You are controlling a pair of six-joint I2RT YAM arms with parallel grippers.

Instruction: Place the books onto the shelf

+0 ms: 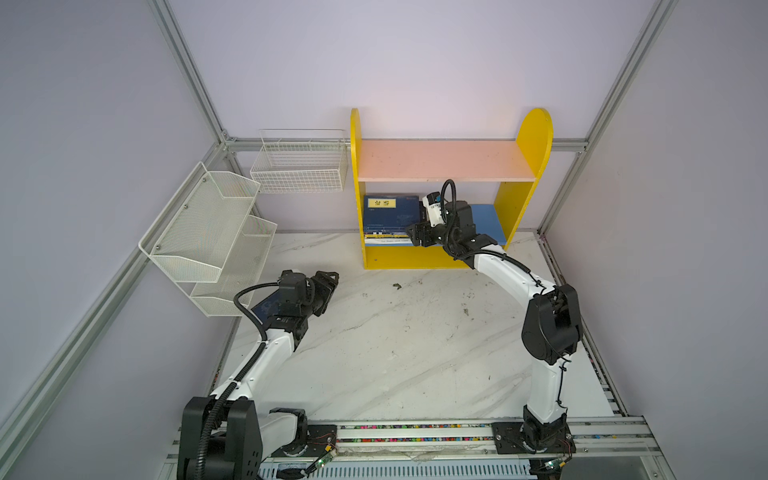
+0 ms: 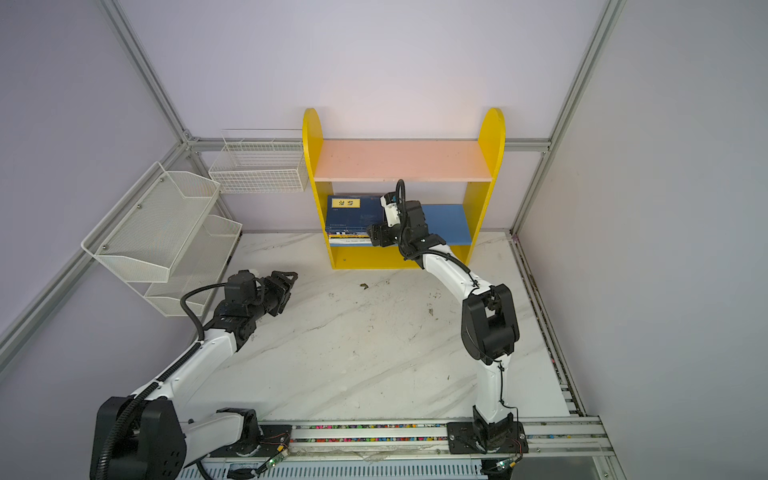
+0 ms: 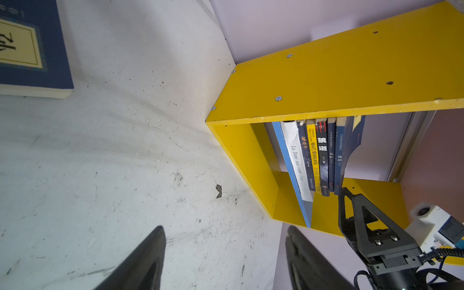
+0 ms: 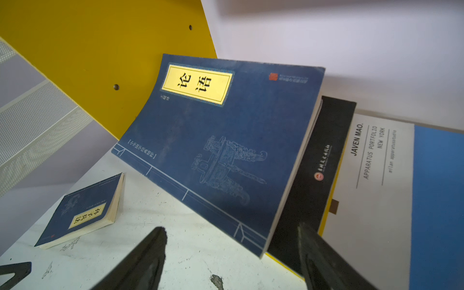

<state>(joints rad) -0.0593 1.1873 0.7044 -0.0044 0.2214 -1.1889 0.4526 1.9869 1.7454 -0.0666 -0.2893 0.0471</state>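
One navy paperback (image 4: 82, 213) is being shown lying flat near the bench's (image 1: 415, 353) left edge, beside the left gripper (image 1: 328, 284), its jaws spread and empty. Six books (image 1: 390, 216) are being carried stacked at the left end of the shelf's (image 1: 536, 137) blue board (image 1: 486, 224), with the right gripper (image 1: 413, 236) spread wide at their edge, gripping nothing. The paperback is being judged light and floppy, best pinched across its stiffer spine

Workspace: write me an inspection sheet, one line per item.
Surface: white marbled tabletop, scuffed and speckled.
Job's things: stack of six books lying flat on the blue lower board of the yellow shelf; one navy book on the table.
Clutter: small dark scrap in front of the shelf.
Grippers: left gripper open, holding nothing; right gripper open at the stack's corner.
Cables: black corrugated cable loops at both wrists, clear of the books.
Surroundings: white mesh rack, white wire basket, lilac walls.
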